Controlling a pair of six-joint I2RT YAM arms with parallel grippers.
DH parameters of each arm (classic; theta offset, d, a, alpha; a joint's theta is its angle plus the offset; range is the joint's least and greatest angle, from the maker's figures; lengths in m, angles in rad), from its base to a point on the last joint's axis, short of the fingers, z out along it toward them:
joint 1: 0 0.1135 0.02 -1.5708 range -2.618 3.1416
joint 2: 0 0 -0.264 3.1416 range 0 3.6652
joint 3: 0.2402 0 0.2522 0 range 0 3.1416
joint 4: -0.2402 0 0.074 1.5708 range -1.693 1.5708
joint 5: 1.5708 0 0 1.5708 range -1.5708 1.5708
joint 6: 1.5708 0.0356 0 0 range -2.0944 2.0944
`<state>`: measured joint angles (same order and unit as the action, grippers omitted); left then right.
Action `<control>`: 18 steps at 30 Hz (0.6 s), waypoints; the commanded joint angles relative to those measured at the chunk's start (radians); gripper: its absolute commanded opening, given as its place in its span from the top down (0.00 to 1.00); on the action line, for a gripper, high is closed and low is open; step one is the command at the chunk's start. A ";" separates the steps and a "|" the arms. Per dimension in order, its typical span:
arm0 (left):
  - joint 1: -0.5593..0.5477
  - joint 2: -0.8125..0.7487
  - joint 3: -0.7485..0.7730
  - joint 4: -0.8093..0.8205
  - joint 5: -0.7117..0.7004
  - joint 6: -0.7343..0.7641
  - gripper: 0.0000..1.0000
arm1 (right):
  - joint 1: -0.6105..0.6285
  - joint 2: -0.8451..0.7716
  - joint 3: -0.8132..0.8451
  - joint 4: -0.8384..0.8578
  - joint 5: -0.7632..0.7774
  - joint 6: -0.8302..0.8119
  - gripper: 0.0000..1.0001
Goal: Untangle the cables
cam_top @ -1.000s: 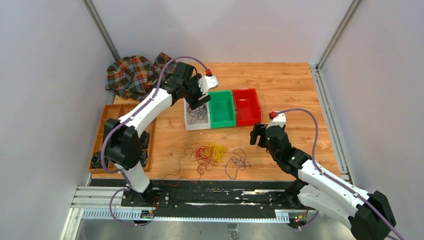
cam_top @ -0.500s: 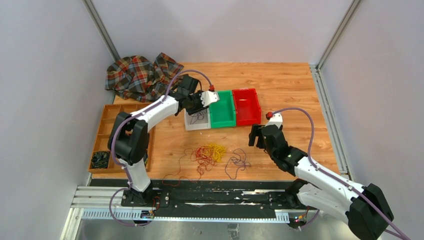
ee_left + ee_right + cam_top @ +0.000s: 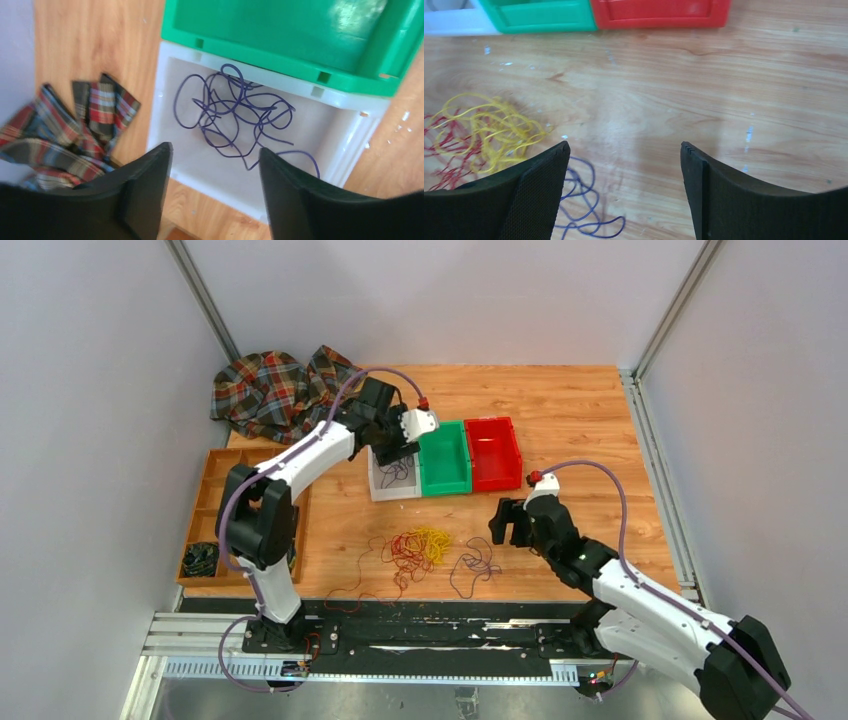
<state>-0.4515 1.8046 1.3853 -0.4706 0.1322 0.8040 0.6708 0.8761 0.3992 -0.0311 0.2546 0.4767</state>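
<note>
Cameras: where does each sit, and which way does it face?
Top external: above, behind, looking down on the table; left arm and right arm show.
Left wrist: on its arm, looking down into the white bin; left pincer shows.
Right wrist: on its arm, looking down at yellow cables; right pincer shows.
Wrists share the green bin.

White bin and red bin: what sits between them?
A green bin, with the white bin and the red bin at its sides, in the top view.
</note>
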 commanded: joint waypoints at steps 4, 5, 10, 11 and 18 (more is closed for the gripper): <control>0.009 -0.182 0.088 -0.172 0.273 -0.090 0.02 | -0.001 -0.015 -0.029 0.002 -0.203 0.011 0.18; 0.006 -0.195 0.094 -0.192 0.290 -0.107 0.02 | -0.001 0.015 -0.030 0.009 -0.213 0.006 0.19; 0.004 -0.243 0.121 -0.304 0.305 -0.158 0.02 | 0.000 0.171 -0.034 0.069 -0.315 0.011 0.27; 0.004 -0.253 0.122 -0.315 0.294 -0.166 0.02 | 0.000 0.187 -0.041 0.089 -0.336 0.018 0.28; 0.004 -0.334 0.116 -0.328 0.214 -0.201 0.02 | -0.001 0.205 -0.061 0.142 -0.329 0.032 0.51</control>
<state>-0.4465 1.5311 1.4918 -0.7650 0.3775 0.6422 0.6716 1.0824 0.3534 0.0666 -0.0540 0.4938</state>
